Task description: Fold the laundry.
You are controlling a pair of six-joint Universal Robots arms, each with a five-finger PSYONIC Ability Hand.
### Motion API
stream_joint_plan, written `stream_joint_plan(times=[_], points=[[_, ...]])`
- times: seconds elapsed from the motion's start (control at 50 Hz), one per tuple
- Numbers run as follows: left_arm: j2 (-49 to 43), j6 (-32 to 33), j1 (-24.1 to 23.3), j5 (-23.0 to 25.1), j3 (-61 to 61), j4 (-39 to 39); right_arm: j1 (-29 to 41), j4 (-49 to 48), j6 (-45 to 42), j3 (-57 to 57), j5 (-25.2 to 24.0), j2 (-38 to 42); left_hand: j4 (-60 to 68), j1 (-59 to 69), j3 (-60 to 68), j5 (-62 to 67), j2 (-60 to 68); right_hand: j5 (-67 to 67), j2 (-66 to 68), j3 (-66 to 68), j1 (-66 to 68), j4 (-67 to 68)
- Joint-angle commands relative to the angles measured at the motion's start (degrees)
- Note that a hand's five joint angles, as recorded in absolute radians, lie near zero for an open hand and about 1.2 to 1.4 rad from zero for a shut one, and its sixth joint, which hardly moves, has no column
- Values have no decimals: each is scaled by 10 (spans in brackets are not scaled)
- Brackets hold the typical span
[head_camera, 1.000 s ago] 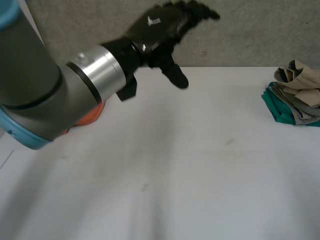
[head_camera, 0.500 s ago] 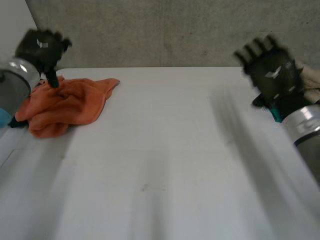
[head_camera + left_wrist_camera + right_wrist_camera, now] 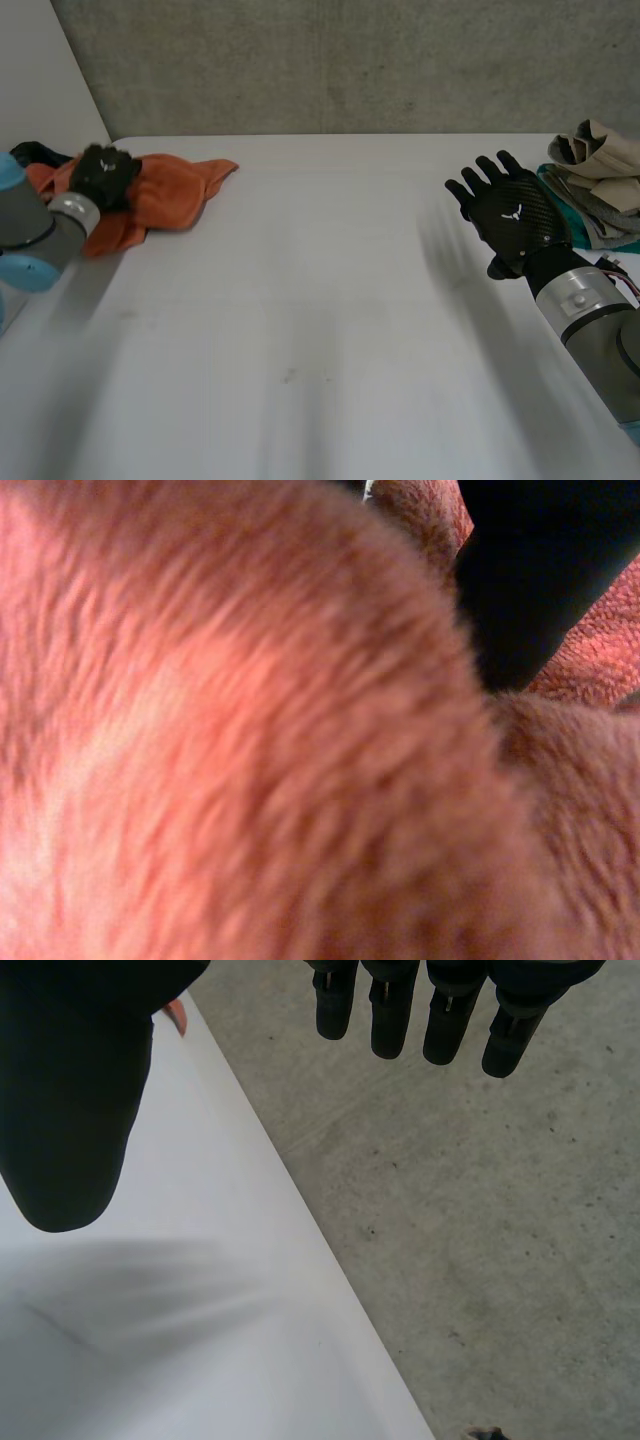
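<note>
- The orange cloth point(image 3: 165, 185) lies bunched in a loose heap at about 10 o'clock on the white table point(image 3: 320, 330), close to the far edge. One pointed corner reaches toward 3 o'clock.
- The left hand point(image 3: 105, 175) sits on top of the cloth at the heap's 9 o'clock end, touching it, and looks like a compact dark lump there.
- In the left wrist view, fuzzy orange cloth point(image 3: 250, 740) is pushed right up against the palm. A black part of the left hand point(image 3: 530, 570) presses into the folds beside it. Whether this hand grips the cloth or merely rests on it cannot be told.
- The left arm point(image 3: 30, 230) comes in at 9 o'clock and covers the cloth's near end.
- A small dark item point(image 3: 35, 152) shows just behind the cloth, at its 10 o'clock side.
- The right hand point(image 3: 515, 215) hovers at about 3 o'clock, well apart from the cloth.
- It is open and holds nothing, with its fingers point(image 3: 480, 180) straight and fanned toward 11 o'clock.
- In the right wrist view, the right hand point(image 3: 70, 1090) shows its thumb set wide of the straight fingers point(image 3: 388, 1010), which have small gaps between them. None of them touch anything, and a sliver of the orange cloth point(image 3: 177, 1017) shows far off beside the thumb.
- A pile of beige, grey and teal laundry point(image 3: 595, 185) sits at 2 o'clock on the table, just beyond the right hand.
- A grey concrete wall point(image 3: 350, 60) runs behind the table at 12 o'clock.
</note>
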Motion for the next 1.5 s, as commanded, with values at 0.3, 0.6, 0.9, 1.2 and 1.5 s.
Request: stream_joint_plan(times=[0.3,0.6,0.9,1.2,1.5], points=[[463,-413,-184,-28,-251,102,-3,1,3,4,2,0,135,247,175,219,142,-25,-22,-19,-29,-21],[270,-497,-272,-101,-301,2,-31,4,11,0,9,-4,135,247,175,219,142,-25,-22,-19,-29,-21],[363,-494,-255,-104,-374,-7,-30,50,16,-13,9,1,-403,-292,-363,-319,-396,-25,-22,-19,-29,-21],[504,-340,-278,-129,-587,13,3,326,236,-247,-16,113,-398,-287,-358,-314,-391,-25,-22,-19,-29,-21],[392,-147,-355,-206,-640,175,126,347,259,-507,-21,361,-399,-288,-359,-316,-393,-25,-22,-19,-29,-21]])
